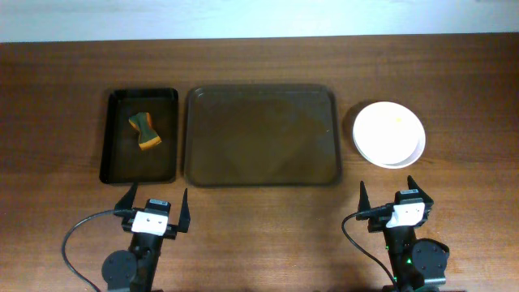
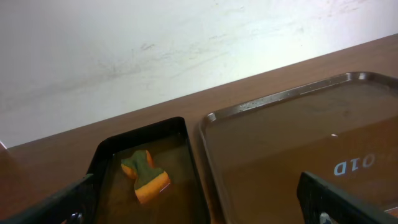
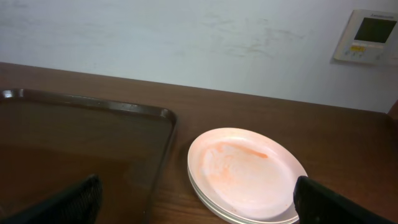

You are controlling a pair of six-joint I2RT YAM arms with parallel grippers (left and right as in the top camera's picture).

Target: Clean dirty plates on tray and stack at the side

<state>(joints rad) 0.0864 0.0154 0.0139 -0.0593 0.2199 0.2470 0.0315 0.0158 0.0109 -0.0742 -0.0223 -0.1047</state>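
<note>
- The left end effector [image 1: 160, 190] and the right end effector [image 1: 386, 183] stood near the front edge of the tabletop [image 1: 259, 61], both with fingers wide apart and holding nothing.
- The tray [image 1: 261, 135] lay in the middle, its whole brown floor showing.
- The dirty plates [image 1: 388, 134] sat stacked on the tabletop right of the tray, near it but apart; the top one had a faint orange smear.
- Just left of the tray, a black tray [image 1: 138, 165] held a sponge [image 1: 144, 130].

Left: small tray [image 1: 138, 166], sponge [image 1: 144, 130] in it; middle: tray [image 1: 261, 134]; right, apart: stacked plates [image 1: 388, 134].
</note>
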